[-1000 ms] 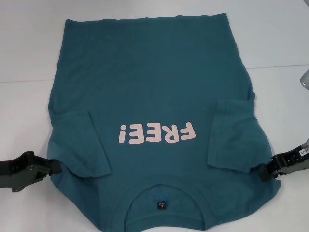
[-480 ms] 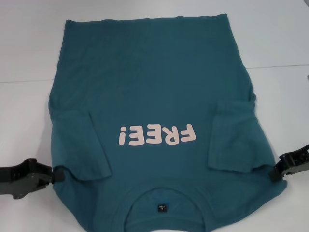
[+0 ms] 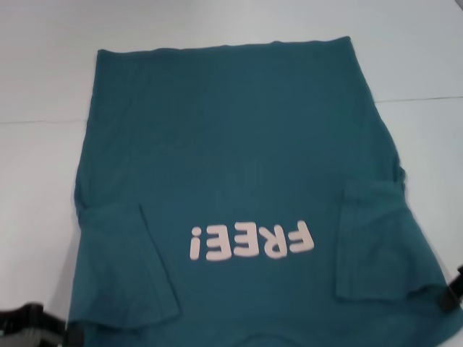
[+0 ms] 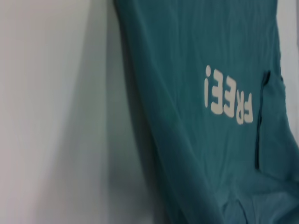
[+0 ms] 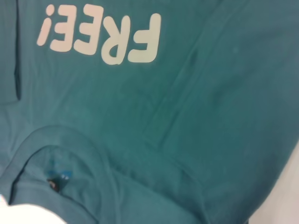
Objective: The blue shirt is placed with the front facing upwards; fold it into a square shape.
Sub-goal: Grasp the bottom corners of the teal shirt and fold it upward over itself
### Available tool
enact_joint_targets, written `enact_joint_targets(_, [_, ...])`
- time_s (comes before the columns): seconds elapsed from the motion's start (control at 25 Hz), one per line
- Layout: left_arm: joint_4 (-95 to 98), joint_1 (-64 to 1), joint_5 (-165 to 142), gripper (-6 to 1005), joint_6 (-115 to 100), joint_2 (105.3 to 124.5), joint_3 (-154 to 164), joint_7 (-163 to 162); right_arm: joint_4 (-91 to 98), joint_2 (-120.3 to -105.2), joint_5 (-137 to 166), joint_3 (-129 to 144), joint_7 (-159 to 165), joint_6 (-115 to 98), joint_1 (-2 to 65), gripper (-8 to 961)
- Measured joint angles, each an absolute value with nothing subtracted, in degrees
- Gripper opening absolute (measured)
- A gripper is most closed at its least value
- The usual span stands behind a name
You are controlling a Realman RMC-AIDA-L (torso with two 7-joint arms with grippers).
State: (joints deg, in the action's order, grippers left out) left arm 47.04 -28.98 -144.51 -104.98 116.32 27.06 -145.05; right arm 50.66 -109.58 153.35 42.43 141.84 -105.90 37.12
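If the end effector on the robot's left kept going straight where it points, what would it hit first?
Most likely the blue shirt: the left end effector points inward at the shirt's near left edge, beside the folded-in sleeve. It sits right at that edge; actual contact can't be judged.

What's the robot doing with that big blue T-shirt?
The robot is folding a dark teal-blue cotton T-shirt with pale pink "FREE!" lettering, which lies front up on a white table. Both short sleeves are already folded in over the chest. The left gripper sits at the shirt's near left corner and the right gripper at its near right edge. The collar end of the shirt is towards the robot.
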Motion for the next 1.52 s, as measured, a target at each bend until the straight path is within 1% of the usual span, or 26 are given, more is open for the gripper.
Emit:
enact_joint_targets(0.16, [49.0, -27.1, -145.6, 6, -110.9, 116.60, 27.2, -144.5, 51.3, -109.66, 153.1, 42.2, 140.4, -109.4, 34.9, 44])
enact_joint_targets(0.28, [50.3, -26.0, -146.3, 6, -114.6, 117.01, 27.7, -144.0, 51.8, -110.02, 153.1, 42.0, 138.8, -111.5, 33.5, 48])
enact_joint_targets(0.4, [50.5, -25.9, -145.7, 7, -116.8, 117.04, 27.0, -142.9, 51.6, -110.14, 152.5, 40.3, 137.0, -111.7, 33.1, 52])
enact_joint_targets(0.48, [49.0, -26.7, -143.9, 7, -117.4, 116.47, 25.6, -141.8, 50.9, -110.00, 150.1, 37.6, 135.5, -111.8, 33.6, 55])
enact_joint_targets(0.6, [44.4, -29.6, -141.8, 8, -117.0, 114.81, 23.4, -140.9, 49.2, -108.94, 143.8, 34.8, 134.6, -112.1, 34.8, 59])
enact_joint_targets(0.72, [41.7, -32.6, -140.5, 8, -115.6, 113.93, 22.1, -141.5, 48.0, -108.18, 140.5, 32.8, 135.6, -109.4, 36.1, 64])
enact_joint_targets(0.88, [40.1, -35.9, -139.2, 8, -111.4, 113.51, 21.8, -144.6, 47.4, -108.07, 139.3, 29.7, 137.8, -104.3, 37.3, 69])
enact_joint_targets(0.96, [39.8, -37.1, -138.7, 8, -109.3, 113.01, 21.4, -146.6, 47.2, -107.98, 138.3, 28.5, 138.7, -102.4, 37.5, 72])
enact_joint_targets(1.08, [39.2, -38.7, -137.4, 7, -106.6, 111.86, 21.1, -149.1, 47.1, -107.54, 136.0, 26.0, 140.4, -99.6, 37.4, 76])
enact_joint_targets(1.16, [38.7, -40.3, -136.8, 7, -104.7, 110.70, 20.9, -150.1, 47.1, -107.23, 133.6, 23.6, 141.7, -97.1, 37.1, 79])
enact_joint_targets(1.24, [38.1, -41.4, -136.8, 7, -103.0, 109.94, 20.8, -150.5, 46.9, -107.01, 130.1, 21.9, 142.7, -93.8, 36.6, 82])
enact_joint_targets(1.32, [36.7, -43.6, -137.1, 7, -99.0, 108.77, 20.8, -151.0, 46.2, -106.97, 128.0, 21.8, 143.0, -90.4, 36.4, 85])
enact_joint_targets(1.44, [34.7, -46.1, -138.0, 7, -92.9, 107.92, 22.5, -151.2, 43.6, -107.00, 127.8, 23.8, 143.1, -85.2, 37.2, 89])
enact_joint_targets(1.52, [33.4, -47.3, -138.7, 7, -88.5, 107.82, 24.8, -151.2, 41.5, -107.16, 127.9, 26.6, 142.9, -80.9, 37.9, 92])
